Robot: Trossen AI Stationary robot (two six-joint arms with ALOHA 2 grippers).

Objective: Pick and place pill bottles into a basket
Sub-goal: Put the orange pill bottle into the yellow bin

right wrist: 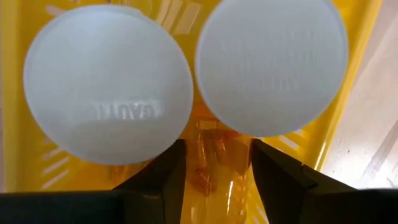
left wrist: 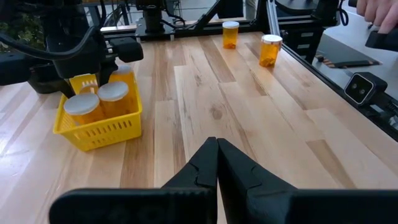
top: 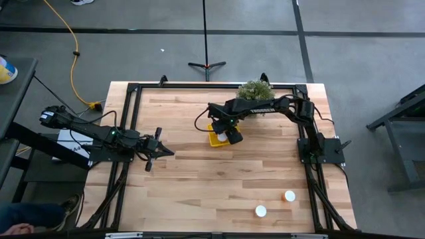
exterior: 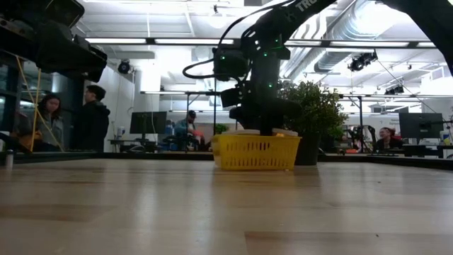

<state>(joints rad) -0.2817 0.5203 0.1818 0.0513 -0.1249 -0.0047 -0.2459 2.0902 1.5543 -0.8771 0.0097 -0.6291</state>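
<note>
basket (left wrist: 99, 127) yellow, mid-surface beside plant (top: 255, 91), holds 2 upright white-capped bottles (left wrist: 98, 102) plus one lying | right end effector (right wrist: 214, 163) inside basket, fingers apart around lying bottle | 2 bottles (top: 274, 203) on surface (top: 199, 179) | left end effector (left wrist: 216, 163) closed, empty

Matt pale wood table (top: 199, 179); glossy yellow plastic lattice basket (left wrist: 99, 127).

A robotics lab or open workshop is indicated: a wooden table (top: 219, 166) is framed by black rails on a concrete floor (top: 345, 46). Exposed ceiling ducts (exterior: 368, 25), strip lights, monitors (exterior: 147, 122) and people (exterior: 90, 117) at workstations are seen behind.
</note>
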